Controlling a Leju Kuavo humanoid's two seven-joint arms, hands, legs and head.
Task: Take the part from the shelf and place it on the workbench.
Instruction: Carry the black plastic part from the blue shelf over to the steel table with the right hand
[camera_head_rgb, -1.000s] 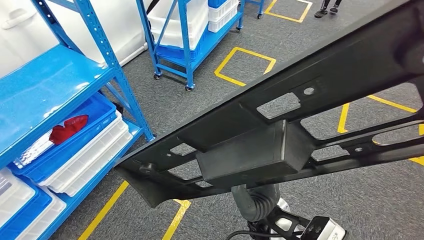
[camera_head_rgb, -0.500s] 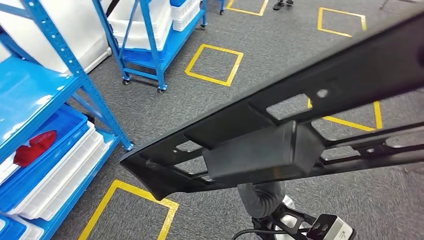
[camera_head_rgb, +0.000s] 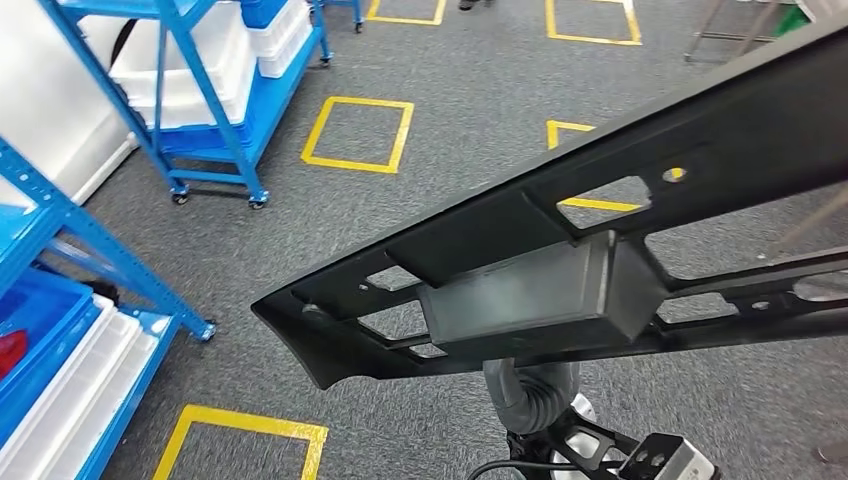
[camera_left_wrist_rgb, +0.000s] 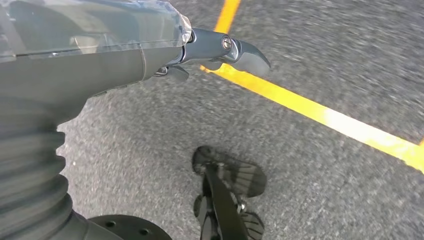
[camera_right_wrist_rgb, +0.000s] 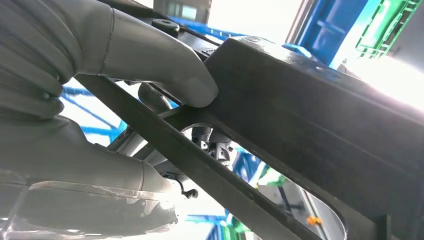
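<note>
We carry the part (camera_head_rgb: 560, 250), a long black moulded panel with cut-outs and a boxy housing near its middle, raised across the head view above the grey floor (camera_head_rgb: 430, 200). It is off the shelf (camera_head_rgb: 90, 250), which stands at the left, and not yet on any workbench.

The right hand (camera_right_wrist_rgb: 100, 100) grips the part: in the right wrist view the thumb (camera_right_wrist_rgb: 165, 70) presses on one face of a rib while the fingers wrap the other side. The left hand (camera_left_wrist_rgb: 220, 50) hangs over the floor near a yellow line (camera_left_wrist_rgb: 320, 115) and holds nothing; its fingers look loosely curled, but how far we cannot tell.

We judge the part stiff and fairly light for its length, with smooth plastic faces that may slip. One-handed, the long free end acts as a lever, so expect swing and twist in the grip. Hold a rib or cut-out edge, not a flat face; a second grip near the housing would steady it.
</note>
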